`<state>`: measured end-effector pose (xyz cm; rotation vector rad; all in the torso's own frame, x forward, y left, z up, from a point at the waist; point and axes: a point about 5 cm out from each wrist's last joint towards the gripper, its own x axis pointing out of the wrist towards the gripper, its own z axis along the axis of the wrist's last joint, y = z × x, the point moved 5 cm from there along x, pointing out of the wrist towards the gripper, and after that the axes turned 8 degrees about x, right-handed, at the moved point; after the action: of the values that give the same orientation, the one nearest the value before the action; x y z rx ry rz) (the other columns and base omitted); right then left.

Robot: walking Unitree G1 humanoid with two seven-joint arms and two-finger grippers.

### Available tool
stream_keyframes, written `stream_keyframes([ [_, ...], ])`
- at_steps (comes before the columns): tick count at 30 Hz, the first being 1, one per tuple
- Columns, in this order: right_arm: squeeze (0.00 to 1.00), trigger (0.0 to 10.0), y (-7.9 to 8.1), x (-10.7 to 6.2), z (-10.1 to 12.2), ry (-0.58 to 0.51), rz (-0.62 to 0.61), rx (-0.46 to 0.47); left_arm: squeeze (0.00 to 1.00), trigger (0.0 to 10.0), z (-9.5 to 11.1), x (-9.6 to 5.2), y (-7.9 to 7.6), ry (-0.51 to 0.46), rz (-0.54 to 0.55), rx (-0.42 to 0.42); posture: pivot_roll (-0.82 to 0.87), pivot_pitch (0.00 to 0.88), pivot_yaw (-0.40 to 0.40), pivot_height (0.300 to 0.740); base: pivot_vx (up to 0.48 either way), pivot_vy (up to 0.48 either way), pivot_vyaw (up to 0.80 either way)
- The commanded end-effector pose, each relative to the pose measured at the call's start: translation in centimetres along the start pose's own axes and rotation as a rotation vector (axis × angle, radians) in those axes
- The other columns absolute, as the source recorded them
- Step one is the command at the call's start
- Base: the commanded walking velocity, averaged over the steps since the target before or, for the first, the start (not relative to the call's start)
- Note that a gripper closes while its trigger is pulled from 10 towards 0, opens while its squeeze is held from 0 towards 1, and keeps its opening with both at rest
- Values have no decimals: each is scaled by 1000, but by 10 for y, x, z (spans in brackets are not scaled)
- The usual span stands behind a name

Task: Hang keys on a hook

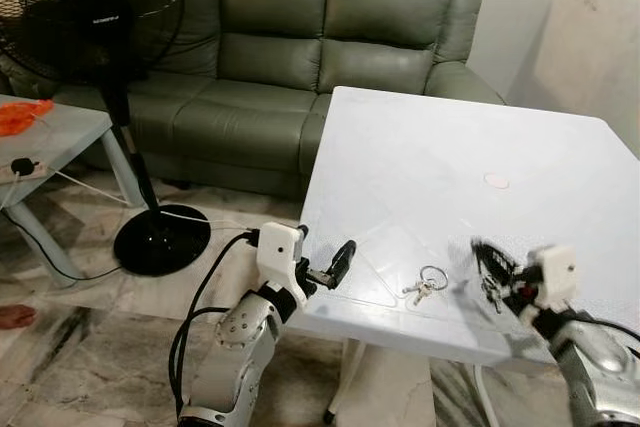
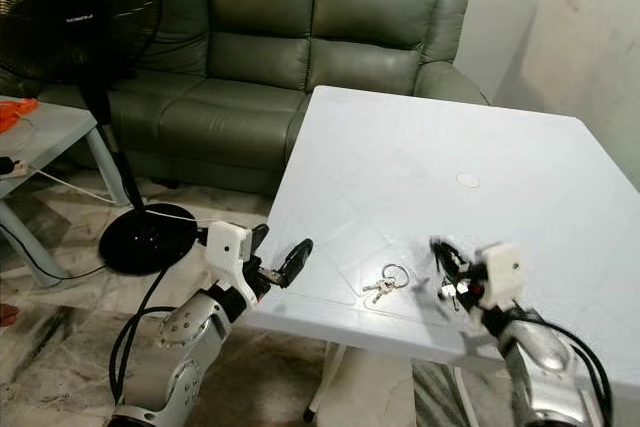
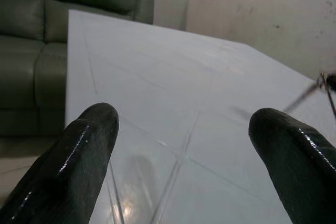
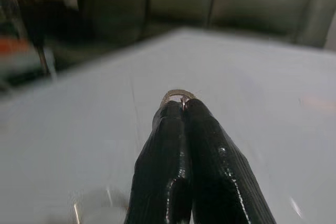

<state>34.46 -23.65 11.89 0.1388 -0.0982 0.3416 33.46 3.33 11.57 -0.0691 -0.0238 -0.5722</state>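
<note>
A bunch of keys (image 1: 425, 285) on a metal ring lies on the white table (image 1: 450, 137) near its front edge. My right gripper (image 1: 480, 247) hovers blurred just right of that bunch, fingers shut. In the right wrist view a small metal ring (image 4: 177, 95) sticks out sharp from between the closed fingertips (image 4: 173, 124) while the background blurs. Small dark pieces (image 1: 490, 292) dangle under that gripper. My left gripper (image 1: 325, 243) is open at the table's front left edge, its fingers (image 3: 86, 150) spread wide over the bare tabletop.
A grey-green sofa (image 1: 300, 57) stands behind the table. A black pedestal fan (image 1: 100, 7) with a round base (image 1: 160, 237) and cables is on the floor at the left. A low side table (image 1: 70, 132) holds an orange item (image 1: 20, 115) and a power strip (image 1: 25, 167).
</note>
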Motion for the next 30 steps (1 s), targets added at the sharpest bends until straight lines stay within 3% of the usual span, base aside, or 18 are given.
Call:
stream_keyframes([
  [1, 0, 0, -1, 5, 17, -53, -9, -37, 0, 10000, 4, 3, 3, -8, 8, 4, -6, 14, -63, 740, 0, 0, 0],
  [2, 0, 0, 3, 9, 22, -52, 7, -123, 0, 10000, 5, 4, 5, -10, 11, 6, -7, 14, -60, 740, 0, 0, 0],
  [4, 0, 0, 16, 16, 29, -11, 97, -414, 0, 10000, 7, 5, 9, -12, 14, 12, -8, 14, -58, 740, 0, 0, 0],
  [5, 0, 0, 17, 16, 30, -6, 109, -444, 0, 10000, 7, 5, 9, -12, 14, 14, -8, 14, -58, 740, 0, 0, 0],
  [6, 0, 0, 18, 18, 34, 15, 127, -596, 0, 10000, 7, 5, 9, -13, 10, 19, -9, 16, -57, 740, 0, 0, 0],
  [8, 0, 0, 22, 19, 39, 29, 180, -759, 0, 10000, 8, 6, 11, -12, 8, 26, -14, 16, -56, 740, 0, 0, 0],
  [9, 0, 0, 25, 20, 43, 57, 237, -958, 0, 10000, 9, 6, 12, -14, 10, 24, -17, 16, -55, 740, 0, 0, 0],
  [10, 0, 0, 24, 20, 45, 80, 261, -1084, 0, 10000, 9, 7, 13, -15, 12, 24, -17, 16, -55, 740, 0, 0, 0],
  [13, 0, 0, 14, 24, 50, 102, 212, -1187, 0, 10000, 10, 7, 14, -20, 15, 14, -20, 18, -56, 740, 0, 0, 0],
  [14, 0, 10000, 12, 24, 51, 109, 204, -1243, 0, 10000, 10, 8, 13, -20, 14, 13, -20, 18, -56, 740, 0, 0, 0],
  [16, 0, 10000, 7, 25, 53, 113, 186, -1305, 0, 10000, 10, 9, 11, -22, 13, 12, -21, 20, -59, 740, 0, 0, 0],
  [17, 0, 10000, 5, 25, 53, 115, 176, -1308, 0, 10000, 10, 9, 11, -23, 12, 11, -20, 20, -60, 740, 0, 0, 0],
  [22, 0, 10000, -13, 32, 56, 15, -86, -539, 0, 10000, 10, 10, 10, -28, 16, 1, -18, 24, -62, 740, 0, 0, 0],
  [25, 0, 10000, 0, 31, 42, 62, 11, -637, 0, 10000, 11, 10, 11, -30, 19, -4, -17, 24, -61, 740, 0, 0, 0],
  [28, 0, 10000, -4, 33, 51, -33, -79, -397, 0, 10000, 13, 10, 13, -35, 25, -6, -13, 25, -62, 740, 0, 0, 0],
  [30, 0, 10000, -1, 34, 53, -74, -93, -298, 0, 10000, 16, 10, 15, -45, 33, 0, -12, 22, -61, 740, 0, 0, 0],
])
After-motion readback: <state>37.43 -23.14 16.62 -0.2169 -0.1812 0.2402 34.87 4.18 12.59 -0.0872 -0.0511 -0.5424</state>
